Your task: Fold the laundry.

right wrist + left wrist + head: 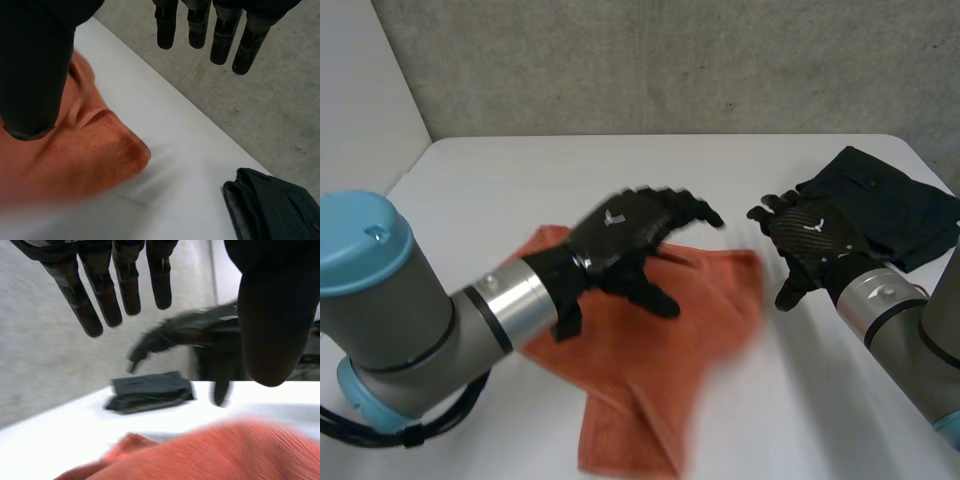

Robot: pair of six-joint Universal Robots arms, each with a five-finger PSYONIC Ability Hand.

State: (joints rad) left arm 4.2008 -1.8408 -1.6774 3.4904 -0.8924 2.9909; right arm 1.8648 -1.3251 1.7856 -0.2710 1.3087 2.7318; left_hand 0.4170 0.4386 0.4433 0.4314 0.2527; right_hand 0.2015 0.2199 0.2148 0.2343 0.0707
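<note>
While your left hand (620,238) hangs over the far part of the orange towel (650,380), its fingers are stretched out almost straight and spread, with the thumb held apart beneath them, and you have nothing in it. Its wrist view shows the towel lying below the palm with a gap above the cloth; whether the thumb brushes the fabric cannot be told. You have the towel lying rumpled and unfolded near the middle of the white table (500,190), with one corner pointing towards your right hand (815,235). That hand is just beside this corner, over bare table, its fingers loose and only lightly bent, the thumb well apart from them, and it too is empty. Your right hand sits between the towel and the dark folded garment (885,205), which lies at the table's far right corner, well apart from the towel and touched by neither hand.
</note>
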